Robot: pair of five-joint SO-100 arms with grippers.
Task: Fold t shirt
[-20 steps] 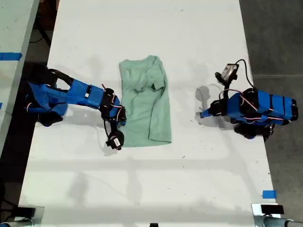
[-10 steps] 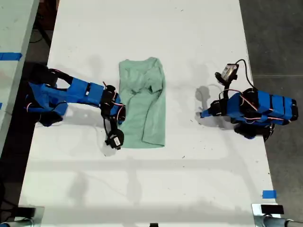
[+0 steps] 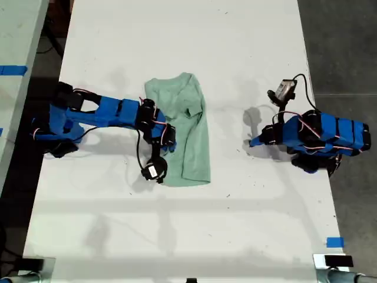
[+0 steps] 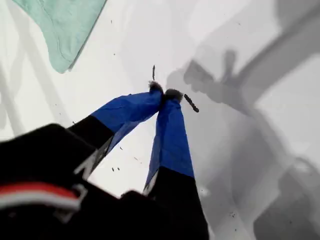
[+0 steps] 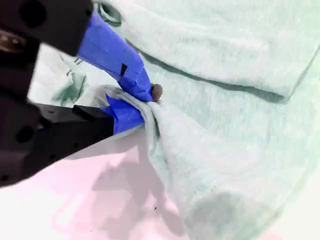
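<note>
T shirt lies folded lengthwise near the middle of the white table, long axis running up and down the exterior view. My second gripper sits over the shirt's edge on the exterior view's left, pinching a ridge of cloth between its blue fingers. My first gripper rests well apart from the shirt, over bare table, fingertips pressed together, holding nothing.
</note>
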